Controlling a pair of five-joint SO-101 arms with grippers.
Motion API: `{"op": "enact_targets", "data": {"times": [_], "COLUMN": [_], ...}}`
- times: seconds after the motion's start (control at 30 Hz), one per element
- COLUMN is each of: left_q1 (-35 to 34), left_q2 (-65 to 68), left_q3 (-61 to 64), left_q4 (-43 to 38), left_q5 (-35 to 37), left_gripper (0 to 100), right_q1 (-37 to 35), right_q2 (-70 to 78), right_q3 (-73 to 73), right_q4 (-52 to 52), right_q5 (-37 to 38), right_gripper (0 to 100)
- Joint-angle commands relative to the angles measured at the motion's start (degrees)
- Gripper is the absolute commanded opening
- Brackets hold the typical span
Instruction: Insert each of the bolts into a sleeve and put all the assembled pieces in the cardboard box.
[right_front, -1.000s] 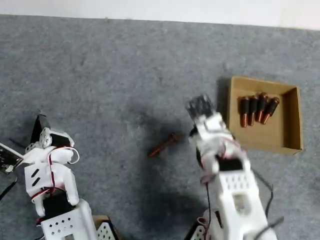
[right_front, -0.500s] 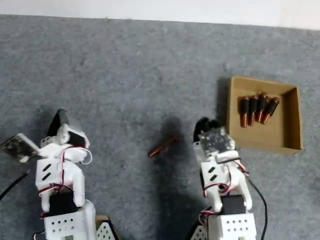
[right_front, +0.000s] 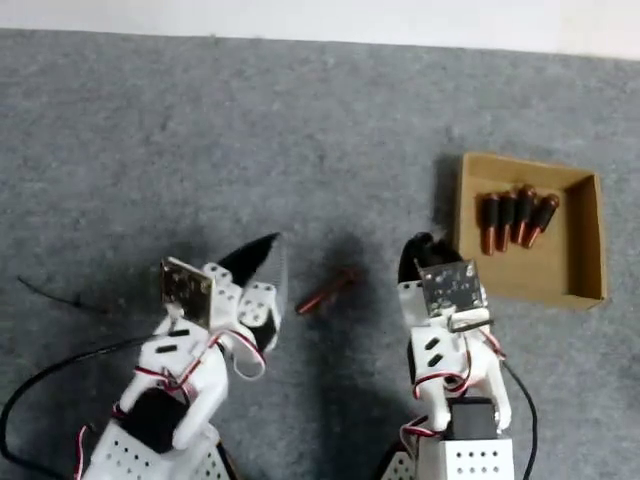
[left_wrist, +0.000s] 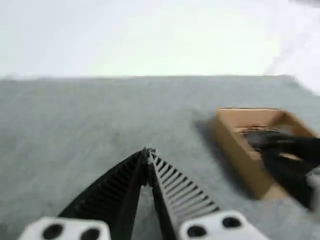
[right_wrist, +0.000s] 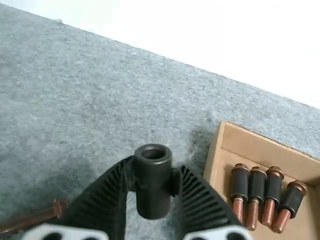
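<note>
gripping a black sleeve (right_wrist: 151, 197) upright, the right tool (right_wrist: 152, 172) sits beside the cardboard box (right_front: 565, 265); left tool (left_wrist: 148, 153) pinched closed near the bolt (right_front: 328, 291).

Left pincer (left_wrist: 148, 156) pressed closed, tips meeting, right pincer (right_wrist: 152, 173) clamped around an upright sleeve (right_wrist: 151, 192)
</note>
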Motion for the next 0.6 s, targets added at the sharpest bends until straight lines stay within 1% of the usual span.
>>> {"op": "enact_targets", "data": {"times": [0.0,0.07,0.13,0.27,0.37,0.4,0.47,0.57], "left_q1": [3.9,4.5,6.1,11.6,14.2,14.5,14.3,13.5], "left_q2": [6.5,16.3,29.1,58.2,78.2,84.3,94.5,104.7], "left_q3": [-5.2,-7.7,-11.7,-24.9,-34.6,-37.4,-41.7,-45.2], "left_q4": [-4.7,-8.1,-10.8,-11.3,-11.2,-11.2,-11.1,-10.6], "left_q5": [-1.8,-1.9,-1.8,-1.8,-1.8,-1.8,-1.8,-1.9], "left_gripper": [1,1,1,1,3,5,14,28], "right_q1": [0.7,0.7,0.7,0.7,0.7,0.7,1.5,2.8], "right_q2": [-1.3,-1.3,-1.3,-1.3,-1.3,-1.3,-1.2,-1.2], "right_q3": [7.7,7.7,7.7,7.7,7.7,7.9,7.9,8.0], "right_q4": [0.1,0.1,0.1,0.1,-0.7,-1.6,-2.1,-2.3], "right_q5": [-0.7,-0.7,-0.7,-0.7,-0.4,-0.4,-0.5,-0.7], "right_gripper": [0.4,0.4,0.4,0.4,0.4,0.4,0.4,0.4]}}
